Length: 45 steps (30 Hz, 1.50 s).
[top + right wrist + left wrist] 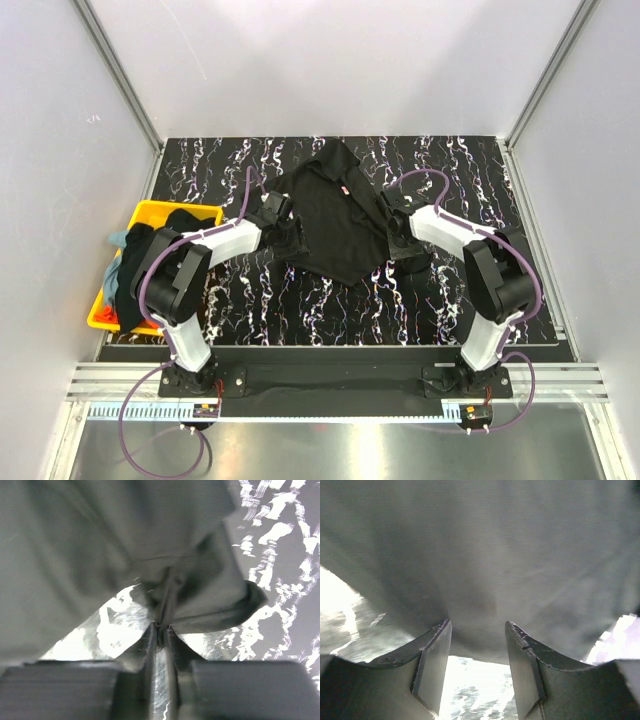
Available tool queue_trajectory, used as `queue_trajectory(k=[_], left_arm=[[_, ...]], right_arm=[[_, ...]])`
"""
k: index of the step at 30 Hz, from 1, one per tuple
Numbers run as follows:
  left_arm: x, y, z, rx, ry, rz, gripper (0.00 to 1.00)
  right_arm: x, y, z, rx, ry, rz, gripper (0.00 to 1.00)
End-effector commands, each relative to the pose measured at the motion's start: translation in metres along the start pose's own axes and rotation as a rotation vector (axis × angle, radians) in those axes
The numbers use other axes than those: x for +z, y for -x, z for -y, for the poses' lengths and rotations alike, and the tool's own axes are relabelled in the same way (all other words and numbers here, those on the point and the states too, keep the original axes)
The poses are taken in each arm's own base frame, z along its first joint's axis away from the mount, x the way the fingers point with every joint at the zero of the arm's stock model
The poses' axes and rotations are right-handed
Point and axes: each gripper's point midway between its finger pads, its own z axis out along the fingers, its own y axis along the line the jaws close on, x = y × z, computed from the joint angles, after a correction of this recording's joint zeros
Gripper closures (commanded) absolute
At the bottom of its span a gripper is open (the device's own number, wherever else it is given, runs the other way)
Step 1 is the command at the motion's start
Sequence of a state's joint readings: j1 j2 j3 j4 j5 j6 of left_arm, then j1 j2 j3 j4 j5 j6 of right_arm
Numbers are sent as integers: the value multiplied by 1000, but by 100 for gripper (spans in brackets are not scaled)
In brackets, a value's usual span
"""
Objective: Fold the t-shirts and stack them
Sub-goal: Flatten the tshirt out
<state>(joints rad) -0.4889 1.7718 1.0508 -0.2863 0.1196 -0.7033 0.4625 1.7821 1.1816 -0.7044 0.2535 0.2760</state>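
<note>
**Black shirt wants a second grip before the fold**

Black t-shirt lies rumpled on the bench, to the right of the yellow bin and apart from it. The right tool, on the side of the shirt away from the bin, is clamped narrow on a bunched bit of its edge. The left tool, between the bin and the shirt, stands wide, with cloth sagging just at its tips and nothing pinched.

We judge the step in hand to be spreading this shirt flat for folding. To do it well, we would push the left tool in until a single layer of edge sits deep between its fingers, and only then close, since a shallow bite on soft cloth slips. Then we should lift both sides level and draw them apart evenly so the creases fall out. The other shirts sit heaped in the bin.
</note>
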Motion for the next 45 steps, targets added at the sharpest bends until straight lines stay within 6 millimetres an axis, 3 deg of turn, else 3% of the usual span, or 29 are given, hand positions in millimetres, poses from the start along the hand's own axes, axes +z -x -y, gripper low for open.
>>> queue_trajectory(k=[1, 2, 3, 5, 11, 13, 16, 18, 21, 23, 25, 27, 31, 34, 36, 38, 40, 41, 42, 45], left_arm=[[-4, 13, -19, 34, 109, 54, 47], [-3, 15, -25, 37, 146, 70, 46], [-4, 15, -29, 41, 166, 69, 45], [-4, 16, -38, 46, 216, 71, 45], [-14, 42, -51, 90, 337, 147, 43], [-15, 56, -46, 105, 343, 177, 42], [-11, 75, -49, 85, 349, 183, 42], [-5, 77, -54, 75, 365, 153, 42], [-3, 88, -57, 73, 372, 157, 41], [-3, 93, -56, 79, 365, 150, 41], [-3, 98, -57, 83, 376, 152, 41], [-5, 101, -56, 86, 383, 147, 41], [-30, 112, -15, 118, 277, 188, 41], [-47, 108, 26, 176, 154, 200, 41], [-50, 91, 61, 218, 42, 173, 44], [-47, 68, 92, 248, -63, 131, 51], [-37, 47, 106, 252, -120, 86, 61], [-33, 37, 122, 269, -176, 77, 69], [-24, 28, 124, 272, -182, 54, 74], [4, 4, 123, 285, -159, -6, 87]], right_arm=[[-5, 21, 23, 40, -158, 63, 90], [-10, 29, 34, 72, -219, 92, 98], [-20, 45, 41, 115, -241, 131, 100], [-30, 54, 67, 235, -258, 128, 100], [-59, 84, 131, 599, -20, 191, 100], [-66, 88, 135, 646, 55, 211, 100], [-56, 77, 138, 741, 160, 157, 100], [-37, 57, 148, 781, 120, 104, 97], [-15, 39, 147, 792, 109, 29, 89], [-7, 33, 142, 792, 120, -5, 76], [-13, 31, 146, 795, 97, 5, 70], [-22, 32, 164, 797, 3, 38, 69], [-59, 46, 189, 782, -85, 137, 70], [-72, 55, 181, 780, -35, 173, 70], [-72, 53, 170, 759, -33, 167, 71], [-74, 52, 159, 747, -14, 165, 71], [-73, 54, 136, 715, 50, 163, 71], [-74, 54, 120, 686, 93, 155, 72], [-73, 51, 101, 646, 110, 141, 73], [-69, 45, 89, 638, 87, 135, 72]])
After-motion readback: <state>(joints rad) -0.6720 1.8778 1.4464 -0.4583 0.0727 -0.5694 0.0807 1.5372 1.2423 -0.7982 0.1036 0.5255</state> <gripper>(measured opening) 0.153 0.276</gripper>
